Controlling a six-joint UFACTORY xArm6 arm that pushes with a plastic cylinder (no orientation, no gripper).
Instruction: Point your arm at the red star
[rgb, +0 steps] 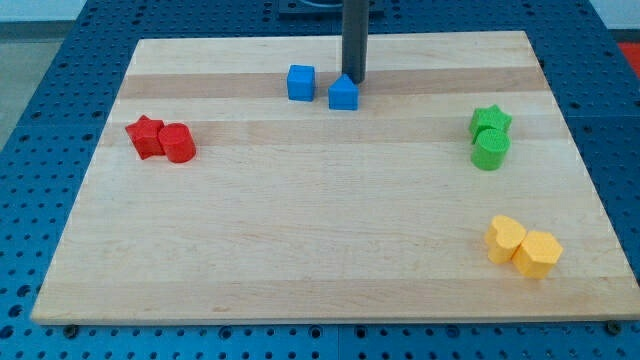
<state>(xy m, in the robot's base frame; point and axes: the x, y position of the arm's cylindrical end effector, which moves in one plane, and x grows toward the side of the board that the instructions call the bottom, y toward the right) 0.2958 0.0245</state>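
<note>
The task is not yet done: the rod's tip (354, 80) rests at the board's twelve o'clock edge, touching or just behind the small blue house-shaped block (343, 94), grasping nothing. The red star-shaped block (146, 135) lies well apart at nine o'clock, touching a red cylinder block (178, 144). No containers show.
</note>
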